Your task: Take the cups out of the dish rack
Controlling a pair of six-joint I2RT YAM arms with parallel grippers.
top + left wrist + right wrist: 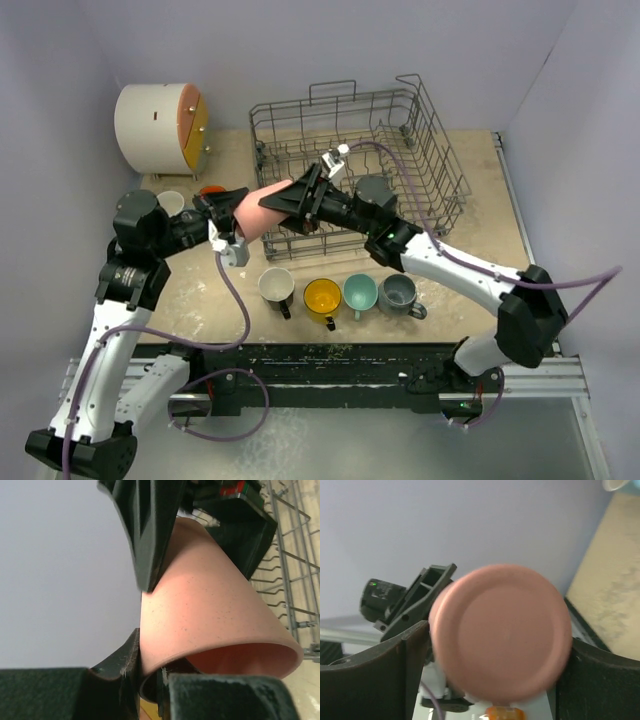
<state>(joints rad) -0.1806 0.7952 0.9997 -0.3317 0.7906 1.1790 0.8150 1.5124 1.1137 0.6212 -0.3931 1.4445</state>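
We see the dish rack (445, 165) far back on the counter (480, 225), the cabinet (155, 125) left of it. Four mugs (323, 297) stand in a row before the rack; over its front left corner the tumbler (262, 207) hangs between left claw (232, 209) and right claw (284, 203).

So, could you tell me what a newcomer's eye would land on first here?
The pink cup stands out, held in mid-air between the left gripper and the right gripper, just in front of the dish rack. Next comes the row of four mugs on the table nearer the arm bases.
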